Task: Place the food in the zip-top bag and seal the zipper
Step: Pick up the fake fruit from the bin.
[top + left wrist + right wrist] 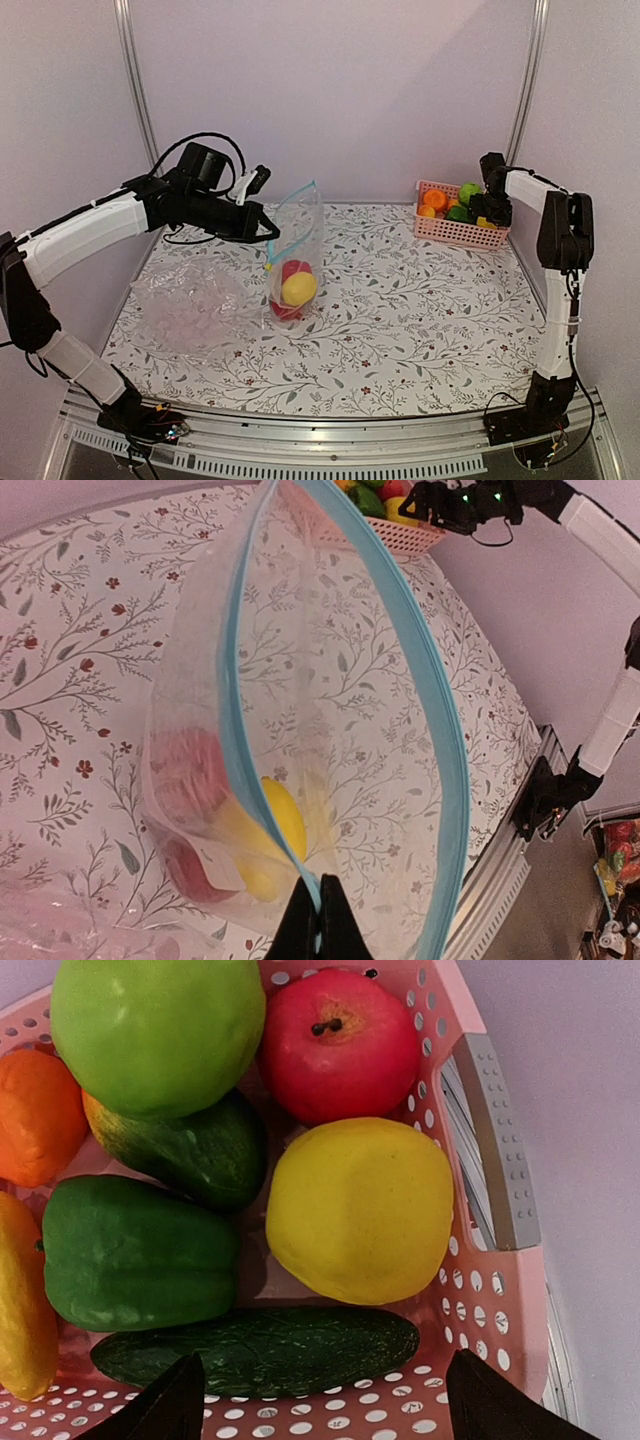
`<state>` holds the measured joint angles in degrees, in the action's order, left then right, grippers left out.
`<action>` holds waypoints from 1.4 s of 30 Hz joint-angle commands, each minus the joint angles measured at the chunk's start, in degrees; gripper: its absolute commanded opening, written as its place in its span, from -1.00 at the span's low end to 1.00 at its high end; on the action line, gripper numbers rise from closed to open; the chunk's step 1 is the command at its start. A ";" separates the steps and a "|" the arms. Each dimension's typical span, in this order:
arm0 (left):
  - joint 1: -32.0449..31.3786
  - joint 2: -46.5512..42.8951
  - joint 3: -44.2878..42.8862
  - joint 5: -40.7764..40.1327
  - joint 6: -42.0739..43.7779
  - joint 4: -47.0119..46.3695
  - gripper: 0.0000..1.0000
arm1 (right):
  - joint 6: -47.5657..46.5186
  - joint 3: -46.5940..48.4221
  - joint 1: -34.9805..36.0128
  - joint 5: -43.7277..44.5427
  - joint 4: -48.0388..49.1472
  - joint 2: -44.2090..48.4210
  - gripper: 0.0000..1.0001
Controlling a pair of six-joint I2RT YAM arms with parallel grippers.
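The zip-top bag (295, 250) stands near the middle of the desk (400, 320), its bottom resting on the floral surface and its mouth held up and agape. The left hand (320, 925) is clenched on the bag's rim, pinching the blue zipper (452, 730) at one end so the two strips bow apart. Inside the bag lie a yellow piece (299, 288) and two red pieces (294, 268). Just left of the bag lies a crumpled sheet of clear plastic (190, 305), which is not part of the job.

Well to the right of the bag and farther back sits the pink basket (455, 232). The right hand (325, 1405) hangs over it with its fingers spread wide and nothing between them. Below it lie a cucumber (260, 1350) and a round yellow fruit (360, 1210), with a green pepper (130, 1255) and a red apple (340, 1040) alongside.

The step in hand looks like picking the next food. The yellow fruit is probably the better target. It sits high and exposed, whereas the cucumber is wedged low against the basket wall. The hand should come straight down, centred on the widest part, and close only once the fingers clear the neighbours, or the smooth skin may squirt out. Meanwhile the left pinch should stay firm and high, so that the bag's mouth remains wide for the drop.
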<state>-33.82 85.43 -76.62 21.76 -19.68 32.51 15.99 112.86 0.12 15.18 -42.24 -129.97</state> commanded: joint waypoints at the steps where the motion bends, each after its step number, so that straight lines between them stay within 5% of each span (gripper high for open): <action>1: 0.51 0.48 0.42 -0.07 0.76 1.18 -1.00 | 1.45 3.26 -1.78 2.09 -0.06 -4.17 0.70; 17: 0.60 1.84 0.33 0.65 0.93 1.30 -1.00 | 5.55 10.80 -3.05 4.60 3.43 -11.02 0.79; 28: 0.81 1.96 0.24 0.81 0.93 1.33 -1.00 | 4.61 11.38 -3.90 1.29 3.37 -13.98 0.54; 35: 1.04 1.94 0.24 1.13 0.77 1.33 -1.00 | 4.29 11.24 -3.91 -1.10 3.76 -11.95 0.19; 42: 1.04 1.56 0.22 1.53 0.60 1.33 -1.00 | 5.01 11.02 -3.86 -4.81 4.99 -7.65 0.15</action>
<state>-33.50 86.72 -76.62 22.70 -19.59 32.58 20.34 123.55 -3.53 13.98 -37.87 -141.69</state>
